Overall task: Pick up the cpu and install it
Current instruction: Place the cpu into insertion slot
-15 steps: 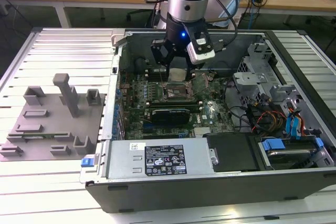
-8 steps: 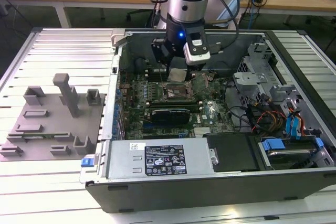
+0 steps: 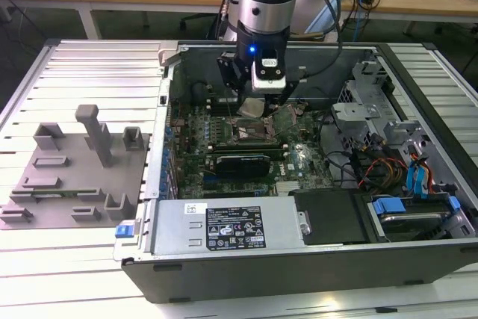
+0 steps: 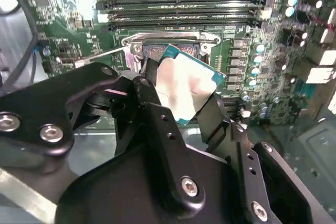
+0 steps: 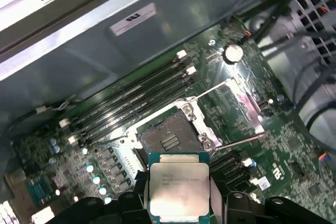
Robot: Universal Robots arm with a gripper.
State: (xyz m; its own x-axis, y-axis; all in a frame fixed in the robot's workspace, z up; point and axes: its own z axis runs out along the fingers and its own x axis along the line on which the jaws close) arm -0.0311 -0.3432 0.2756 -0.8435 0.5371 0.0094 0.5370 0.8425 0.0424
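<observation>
Closest to the lens in the second wrist view is your gripper [image 4: 181, 95], black links and bolts in the foreground. Its two fingers [image 4: 151, 85] are clamped on the cpu [image 4: 188, 83], one on each of two opposite edges, with the pale metal top facing up and uncovered.

In the first wrist view the cpu [image 5: 178, 190] hangs level over the motherboard [image 5: 283, 150], just beside the socket [image 5: 168, 140] and not yet in it. You cannot judge from these views how much air separates them. The socket's contact field is exposed. Its load plate [image 5: 244, 106] is swung open to one side, and the thin lever [image 5: 239, 141] lies released beside it. The memory slots [image 5: 131, 98] run along the socket's far side.

In the exterior view the arm reaches down into the open computer case [image 3: 418, 57], well apart from the grey fixture plate [image 3: 67, 177] on the exterior view's left.

Treat the chip as light, rigid and unforgiving. The metal lid looks smooth, so a loose edge grip could let it slide or twist. The underside and the socket's contacts are probably the fragile parts. The edge hold you have looks like the right place: the green rim on opposite sides, never the bottom face. It likely tolerates no tilt or forcing.
</observation>
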